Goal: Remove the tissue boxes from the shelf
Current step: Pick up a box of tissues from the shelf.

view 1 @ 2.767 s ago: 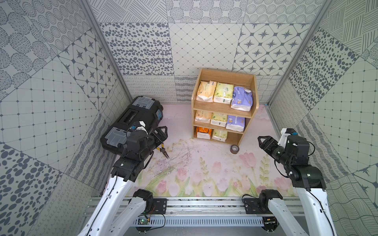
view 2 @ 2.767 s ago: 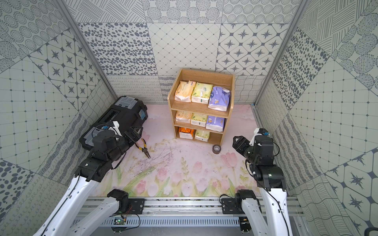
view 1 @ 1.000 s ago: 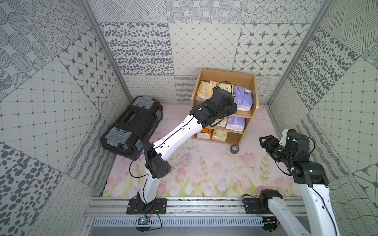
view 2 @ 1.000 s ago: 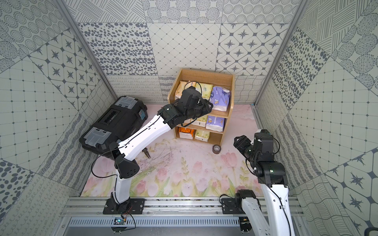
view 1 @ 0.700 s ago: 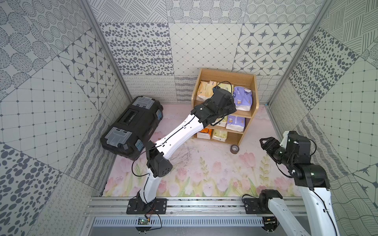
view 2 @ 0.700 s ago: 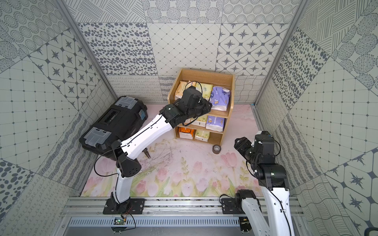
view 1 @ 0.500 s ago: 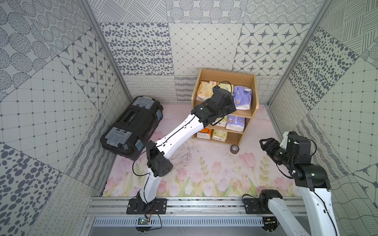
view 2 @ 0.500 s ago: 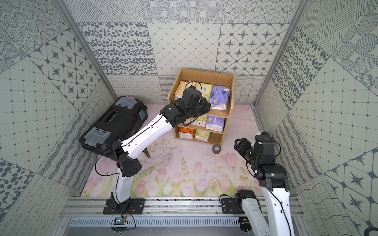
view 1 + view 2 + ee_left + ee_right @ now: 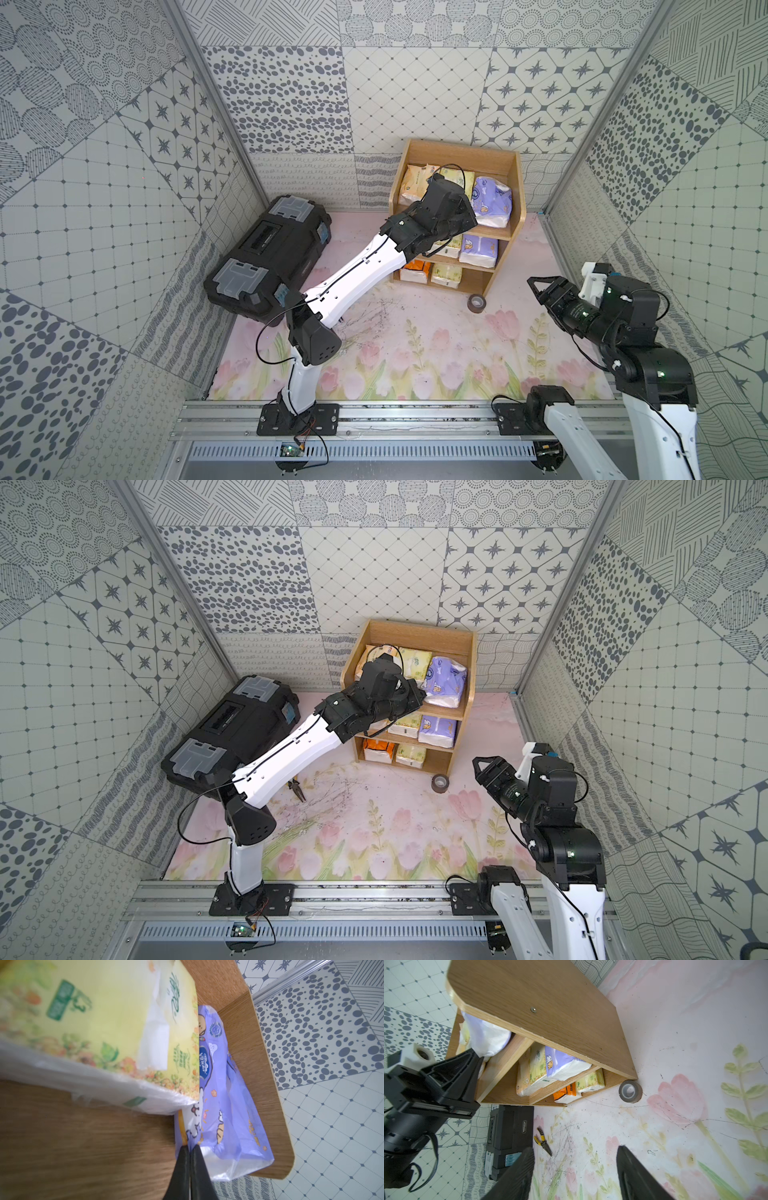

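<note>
Packs on the shelf (image 9: 457,154) are partly hidden by the left arm in both top views. The left gripper (image 9: 190,1148) is closed tight at the front corner of the top tier's lavender pack (image 9: 228,1122), beside the yellow-green pack (image 9: 116,1022); whether it pinches the wrapper we cannot tell. The right gripper (image 9: 575,1147) hangs open and empty over the mat (image 9: 675,1022). We read "Vinda" on the lavender pack.

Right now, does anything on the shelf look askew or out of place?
Yes. On the top tier of the shelf, the lavender pack lies skewed, its loose wrapper overhanging the front edge. The left gripper is shut and appears to pinch that wrapper's corner.
</note>
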Robot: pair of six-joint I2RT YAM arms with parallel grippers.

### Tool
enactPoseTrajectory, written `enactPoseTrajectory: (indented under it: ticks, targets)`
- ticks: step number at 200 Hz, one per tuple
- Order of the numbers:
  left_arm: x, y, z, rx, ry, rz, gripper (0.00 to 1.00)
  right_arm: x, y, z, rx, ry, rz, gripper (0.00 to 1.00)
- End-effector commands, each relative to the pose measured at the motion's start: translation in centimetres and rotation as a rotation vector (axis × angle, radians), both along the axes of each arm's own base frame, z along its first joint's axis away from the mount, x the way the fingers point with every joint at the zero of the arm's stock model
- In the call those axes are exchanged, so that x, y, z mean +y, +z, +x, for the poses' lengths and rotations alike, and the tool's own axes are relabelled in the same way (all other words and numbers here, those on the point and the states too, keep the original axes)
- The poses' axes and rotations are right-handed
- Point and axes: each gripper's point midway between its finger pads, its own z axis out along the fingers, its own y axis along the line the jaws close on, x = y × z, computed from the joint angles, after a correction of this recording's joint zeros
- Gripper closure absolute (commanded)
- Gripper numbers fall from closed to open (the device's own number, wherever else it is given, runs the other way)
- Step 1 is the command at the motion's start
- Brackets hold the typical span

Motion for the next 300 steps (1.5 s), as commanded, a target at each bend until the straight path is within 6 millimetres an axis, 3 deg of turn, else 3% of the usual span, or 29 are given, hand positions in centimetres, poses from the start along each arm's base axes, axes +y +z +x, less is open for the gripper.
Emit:
enactPoseTrajectory:
  ticks: [1,33,65,122,174,222,272,300]
  targets:
    - [0.4,3.0,-1.5,-0.019,-0.009,-0.142,1.0,1.1,3.0,0.9,-0.075,0.026,0.09,0.29]
    - [1.3,2.5,-3.2,0.026,-0.019,-0.187,1.0,1.8,5.4,2.4,-0.145,0.028,0.199,0.22]
    - [2.4,2.4,-5.3,0.045,-0.038,-0.215,1.0,2.4,6.7,4.3,-0.173,0.047,0.261,0.2]
    - [3.1,1.1,-7.2,0.081,-0.055,-0.238,1.0,4.4,7.0,7.8,-0.161,0.133,0.343,0.19]
    - [2.8,0.3,-8.8,0.106,-0.081,-0.248,1.0,8.2,6.2,9.6,-0.124,0.225,0.325,0.2]
    - [3.8,-0.4,-9.6,0.111,-0.066,-0.23,1.0,8.7,5.9,10.5,-0.119,0.223,0.328,0.32]
    - [5.0,-0.8,-10.0,0.11,-0.047,-0.224,1.0,9.4,5.8,10.3,-0.116,0.259,0.349,0.6]
    - [6.0,-0.5,-10.6,0.091,-0.041,-0.221,0.8,9.6,5.9,9.6,-0.127,0.275,0.353,0.75]
